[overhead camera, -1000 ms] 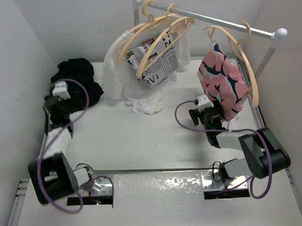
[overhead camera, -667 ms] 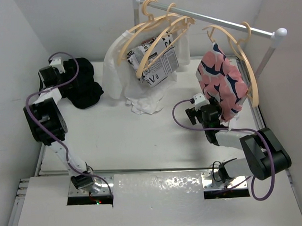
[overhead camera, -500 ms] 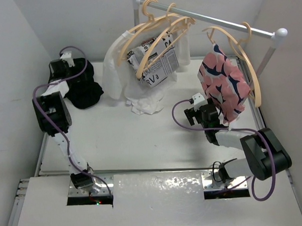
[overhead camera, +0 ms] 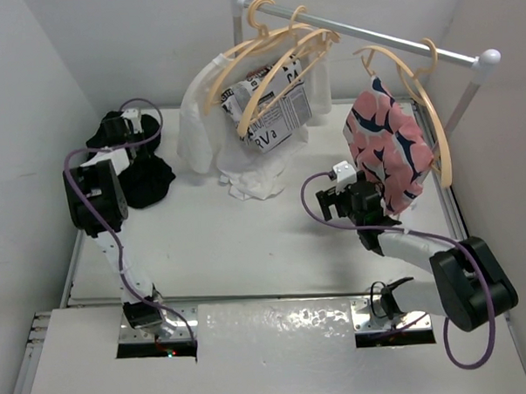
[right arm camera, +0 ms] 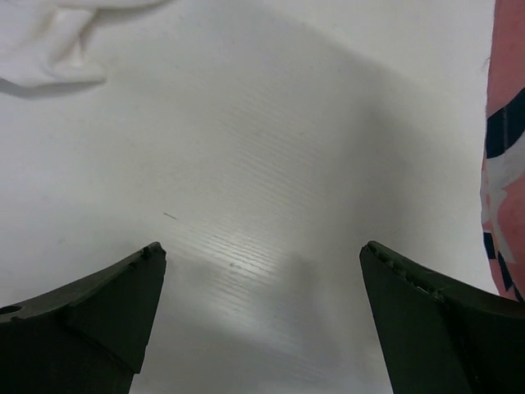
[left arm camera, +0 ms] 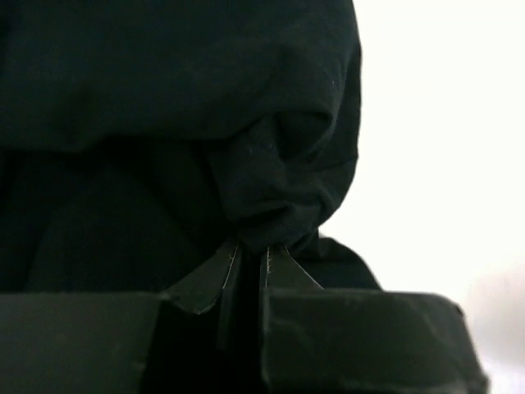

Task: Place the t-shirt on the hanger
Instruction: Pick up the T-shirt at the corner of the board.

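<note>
Over the right half of the tabletop (overhead camera: 239, 242), nearest the arm bases, the right end effector (overhead camera: 330, 199) hovers with its fingers spread wide; its wrist view shows the right end effector (right arm camera: 261, 248) holding nothing, with bare tabletop (right arm camera: 271, 148) between the two dark fingertips. Just beside it on the right hangs a pink-and-navy garment (overhead camera: 389, 148), whose edge shows at the side of that wrist view (right arm camera: 507, 164). Farther back on the left, the left arm reaches up along the wall to the t-shirt (overhead camera: 147, 180), which lies crumpled in a black heap on the tabletop near the far left corner. The left end effector (overhead camera: 123, 131) sits on the heap's far part, and in its wrist view the left end effector (left arm camera: 244, 258) is pressed together, pinching a fold of the t-shirt (left arm camera: 164, 123). Near the middle, a white cloth (overhead camera: 253, 178) trails onto the tabletop. Above it, at the back, the hangers (overhead camera: 279, 70) hook over a rail (overhead camera: 369, 35), with a lettered garment (overhead camera: 277, 113) draped among them.
</note>
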Tool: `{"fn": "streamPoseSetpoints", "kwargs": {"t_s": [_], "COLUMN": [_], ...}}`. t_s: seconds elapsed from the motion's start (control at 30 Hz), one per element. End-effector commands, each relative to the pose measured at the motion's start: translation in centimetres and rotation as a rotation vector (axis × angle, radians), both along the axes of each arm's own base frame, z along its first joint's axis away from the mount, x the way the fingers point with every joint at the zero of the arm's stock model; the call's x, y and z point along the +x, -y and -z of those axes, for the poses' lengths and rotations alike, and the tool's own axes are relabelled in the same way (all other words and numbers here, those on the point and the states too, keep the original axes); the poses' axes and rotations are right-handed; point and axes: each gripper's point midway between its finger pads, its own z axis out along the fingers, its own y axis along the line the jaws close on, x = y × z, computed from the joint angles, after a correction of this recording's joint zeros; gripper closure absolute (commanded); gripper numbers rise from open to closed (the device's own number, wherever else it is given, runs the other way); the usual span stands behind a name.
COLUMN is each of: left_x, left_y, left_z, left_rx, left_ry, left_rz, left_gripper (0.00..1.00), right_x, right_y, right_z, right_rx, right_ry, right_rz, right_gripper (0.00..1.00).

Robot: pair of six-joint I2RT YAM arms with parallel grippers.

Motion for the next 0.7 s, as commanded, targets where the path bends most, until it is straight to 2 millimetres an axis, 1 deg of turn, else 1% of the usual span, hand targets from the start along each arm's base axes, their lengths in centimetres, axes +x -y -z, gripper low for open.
{"fn": "streamPoseSetpoints", "kwargs": {"t_s": [0.0, 0.03, 0.07, 0.1, 0.13, 0.17, 0.2, 0.23, 0.27, 0.3, 0.33, 0.37, 0.4, 0.43, 0.47, 0.5, 0.53, 0.57, 0.6, 0.63, 0.67], "left_x": [-1.5, -3.3, -4.3, -6.3, -8.7, -10.5, -14.1, -16.2, -18.2, -21.9, -23.6, -25.4, -28.6, -30.0, -31.6, -33.0, -33.9, -35.1, -35.6, -36.7, -37.4], "left_y": [-1.2, -0.6, 0.1, 0.6, 0.9, 1.3, 2.1, 2.5, 3.3, 4.4, 5.7, 6.5, 7.8, 8.8, 10.6, 11.8, 13.7, 15.0, 16.1, 18.4, 19.6], "left_z": [-6.0, -8.0, -9.4, -14.3, -14.1, -16.0, -19.9, -20.9, -22.5, -26.1, -28.1, -30.1, -34.4, -36.5, -36.7, -40.5, -41.7, -43.4, -43.7, -43.9, -44.3], "left_rx": [0.095, 0.106, 0.110, 0.158, 0.173, 0.206, 0.278, 0.306, 0.333, 0.397, 0.412, 0.434, 0.447, 0.430, 0.333, 0.323, 0.265, 0.179, 0.123, 0.044, -0.019], "left_ry": [0.091, 0.109, 0.129, 0.199, 0.176, 0.194, 0.225, 0.228, 0.249, 0.310, 0.360, 0.403, 0.483, 0.517, 0.494, 0.573, 0.612, 0.648, 0.658, 0.676, 0.693], "left_rz": [-0.021, -0.007, 0.022, 0.046, 0.060, 0.088, 0.134, 0.156, 0.195, 0.238, 0.290, 0.311, 0.319, 0.335, 0.385, 0.409, 0.475, 0.485, 0.518, 0.630, 0.670], "left_gripper": [1.00, 1.00, 1.00, 1.00, 1.00, 1.00, 1.00, 1.00, 1.00, 1.00, 1.00, 1.00, 1.00, 1.00, 1.00, 1.00, 1.00, 1.00, 1.00, 1.00, 1.00], "right_x": [0.5, 0.0, -0.3, -0.8, -1.0, -1.2, -1.8, -1.7, -1.8, -2.0, -2.5, -2.8, -3.2, -3.7, -4.6, -5.1, -5.4, -5.9, -6.2, -6.6, -7.2], "right_y": [-2.2, -2.6, -2.9, -3.3, -3.8, -3.9, -3.8, -4.0, -3.9, -3.9, -4.7, -5.1, -5.7, -6.2, -7.4, -7.8, -7.9, -8.0, -7.8, -7.7, -7.5], "right_z": [-3.7, -3.8, -4.2, -5.1, -5.9, -6.7, -7.7, -9.4, -10.5, -12.7, -13.8, -14.7, -16.4, -17.6, -18.4, -19.9, -20.7, -21.9, -22.8, -23.9, -23.8], "right_rx": [0.129, 0.139, 0.147, 0.159, 0.177, 0.182, 0.192, 0.216, 0.230, 0.246, 0.269, 0.287, 0.311, 0.331, 0.357, 0.369, 0.376, 0.377, 0.372, 0.363, 0.342], "right_ry": [0.073, 0.054, 0.054, 0.061, 0.065, 0.074, 0.080, 0.105, 0.121, 0.145, 0.143, 0.143, 0.143, 0.151, 0.140, 0.141, 0.146, 0.149, 0.162, 0.180, 0.151], "right_rz": [-0.038, -0.060, -0.071, -0.089, -0.110, -0.119, -0.119, -0.116, -0.115, -0.115, -0.164, -0.190, -0.220, -0.257, -0.335, -0.365, -0.383, -0.398, -0.402, -0.415, -0.424], "right_gripper": [0.01, 0.01, 0.01, 0.01, 0.01, 0.01, 0.01, 0.01, 0.01, 0.01, 0.01, 0.01, 0.01, 0.01, 0.01, 0.01, 0.01, 0.01, 0.01, 0.01, 0.01]}}
